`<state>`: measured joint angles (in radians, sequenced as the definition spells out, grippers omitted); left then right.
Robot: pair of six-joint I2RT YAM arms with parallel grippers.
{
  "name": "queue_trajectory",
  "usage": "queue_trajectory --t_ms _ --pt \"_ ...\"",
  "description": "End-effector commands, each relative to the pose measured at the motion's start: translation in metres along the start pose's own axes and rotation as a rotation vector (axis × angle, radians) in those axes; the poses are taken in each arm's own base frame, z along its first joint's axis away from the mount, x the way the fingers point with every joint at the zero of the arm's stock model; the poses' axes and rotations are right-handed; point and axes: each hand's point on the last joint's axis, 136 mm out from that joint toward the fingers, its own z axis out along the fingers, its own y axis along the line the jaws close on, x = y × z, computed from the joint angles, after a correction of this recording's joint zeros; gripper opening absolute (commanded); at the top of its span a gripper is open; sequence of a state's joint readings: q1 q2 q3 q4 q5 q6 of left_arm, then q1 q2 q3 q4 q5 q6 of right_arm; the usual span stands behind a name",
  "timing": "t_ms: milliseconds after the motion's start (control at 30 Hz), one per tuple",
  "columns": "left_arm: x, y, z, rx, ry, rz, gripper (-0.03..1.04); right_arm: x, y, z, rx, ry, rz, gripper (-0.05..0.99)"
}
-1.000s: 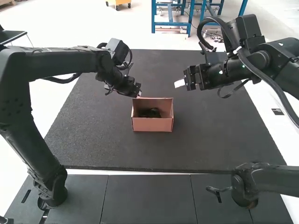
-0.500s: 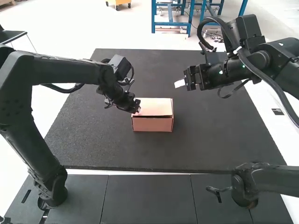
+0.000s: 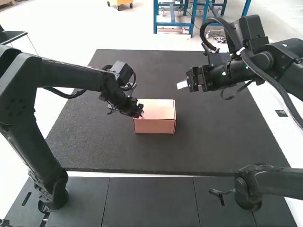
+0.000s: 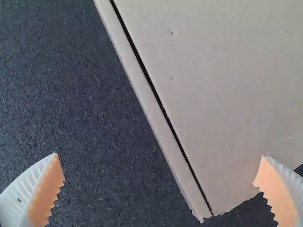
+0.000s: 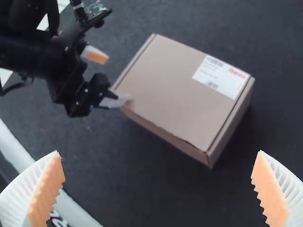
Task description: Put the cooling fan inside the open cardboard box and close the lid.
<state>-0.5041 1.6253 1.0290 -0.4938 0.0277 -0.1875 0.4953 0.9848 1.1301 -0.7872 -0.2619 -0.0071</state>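
Observation:
The cardboard box (image 3: 155,116) stands in the middle of the black mat with its lid flat down; the cooling fan is hidden inside. In the left wrist view the lid (image 4: 213,94) lies just under the camera, a thin dark seam running along its edge. My left gripper (image 3: 137,109) is open at the box's top left edge, one finger over the mat and the other by the lid's corner. From the right wrist view, the left gripper (image 5: 106,78) touches the corner of the box (image 5: 184,99). My right gripper (image 3: 184,84) hangs open above and right of the box, holding nothing.
The black mat (image 3: 213,137) spreads wide on all sides of the box. A white label (image 5: 221,71) is stuck on the lid. Pale floor borders the mat at left and right.
The lid has gone from standing open, with the dark fan visible inside, to lying shut. My left gripper came down and toward me along with it. The right arm kept still.

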Motion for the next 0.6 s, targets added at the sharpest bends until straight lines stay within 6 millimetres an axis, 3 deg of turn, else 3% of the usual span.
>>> queue_trajectory --t_ms 0,133,333,467,567 --pt "0.027 0.002 0.02 -0.02 0.099 -0.007 0.97 0.002 0.003 -0.004 -0.003 -0.013 -0.004 0.9" --pt "0.018 0.002 -0.002 -0.019 0.09 -0.02 0.97 0.004 0.002 -0.002 -0.002 -0.011 -0.002 0.9" --pt "-0.03 0.002 -0.061 -0.004 -0.099 -0.054 0.97 0.01 -0.002 -0.001 0.011 -0.01 -0.001 0.9" --pt "-0.034 0.005 -0.084 -0.006 -0.144 -0.066 0.97 0.014 -0.003 -0.001 0.011 -0.01 -0.004 0.9" --pt "-0.031 0.018 -0.098 -0.023 -0.161 -0.097 0.97 0.016 -0.003 -0.001 0.013 -0.012 -0.006 0.9"
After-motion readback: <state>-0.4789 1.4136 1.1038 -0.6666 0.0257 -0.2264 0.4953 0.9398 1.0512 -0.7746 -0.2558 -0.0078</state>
